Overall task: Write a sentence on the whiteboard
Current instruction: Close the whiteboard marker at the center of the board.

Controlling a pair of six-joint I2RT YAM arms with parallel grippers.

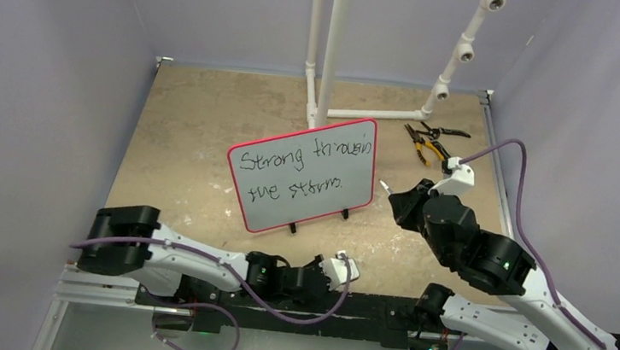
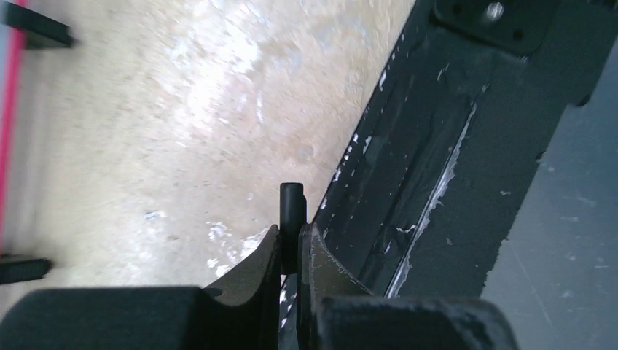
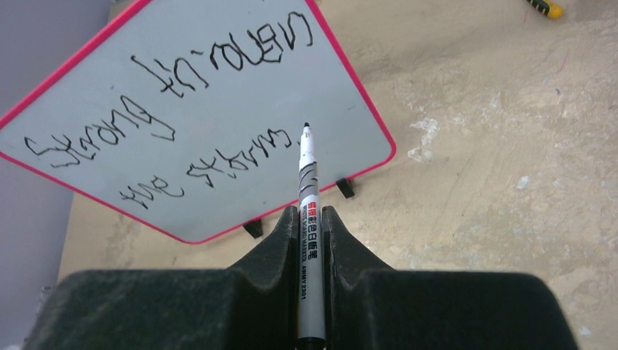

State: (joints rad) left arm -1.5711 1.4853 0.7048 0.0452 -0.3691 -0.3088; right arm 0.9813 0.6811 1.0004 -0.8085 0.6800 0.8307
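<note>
At the back of the table point(image 1: 192, 121), twelve o'clock from the whiteboard point(image 1: 301, 174), a white pipe frame point(image 1: 333, 49) rises just behind the board's top edge. Out at two o'clock lie yellow-handled pliers point(image 1: 428, 142), apart from the board and just beyond the right arm's wrist.

Down low, the left arm stretches along the near edge. The left gripper point(image 2: 291, 237) sits at six o'clock from the board, beside the black base rail point(image 2: 437, 182). Its jaws are pinched tight on a small black cylinder point(image 2: 291, 208) that pokes out past the fingertips.

The right arm is folded with its elbow high and its wrist turned toward the board. The right gripper point(image 3: 310, 219) is clamped on a white marker point(image 3: 307, 182), bare tip aimed at the board.

The board stands propped on two black feet at nine o'clock from that gripper. On it the sentence point(image 3: 167, 109) "Strong through the storm" runs in two black lines. From above, the marker tip sits near the board's right edge, not touching it.
</note>
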